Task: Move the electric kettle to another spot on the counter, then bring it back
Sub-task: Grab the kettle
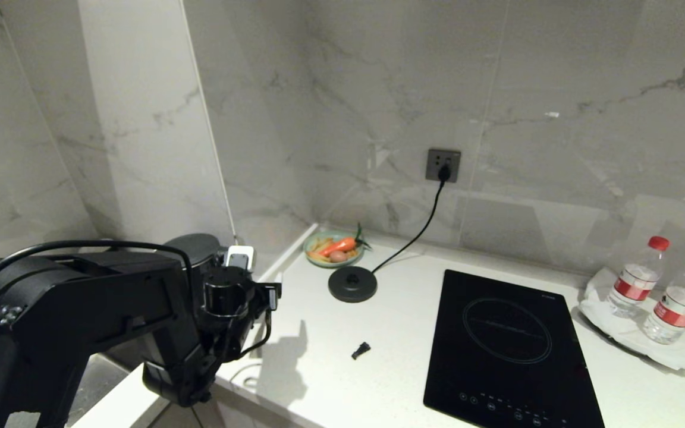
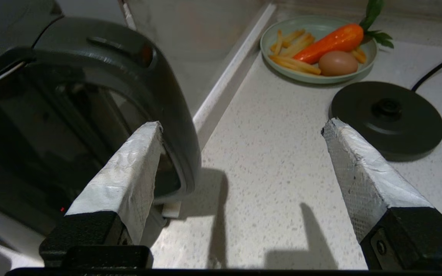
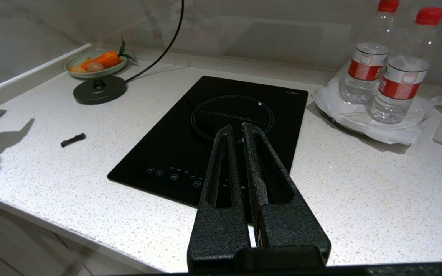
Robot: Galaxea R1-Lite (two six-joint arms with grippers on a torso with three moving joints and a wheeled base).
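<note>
A: The left gripper (image 2: 240, 149) stands wide apart, holding nothing, just beside one electric kettle (image 2: 71, 115) at the counter's (image 1: 330, 368) far-left end.

B: Perhaps touching its handle. One base disc (image 1: 352, 283), two bottles (image 1: 637, 284).

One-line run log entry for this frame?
left gripper: open, beside kettle handle | electric kettle: on counter, off base disc | right gripper: shut, idle over hob

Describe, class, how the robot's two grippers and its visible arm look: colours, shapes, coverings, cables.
The left gripper has two long tapered fingers wrapped in white textured tape over black bases. The right gripper has bare, rough black slotted fingers. The left arm is bulky matte black, with black cables looping along it.
</note>
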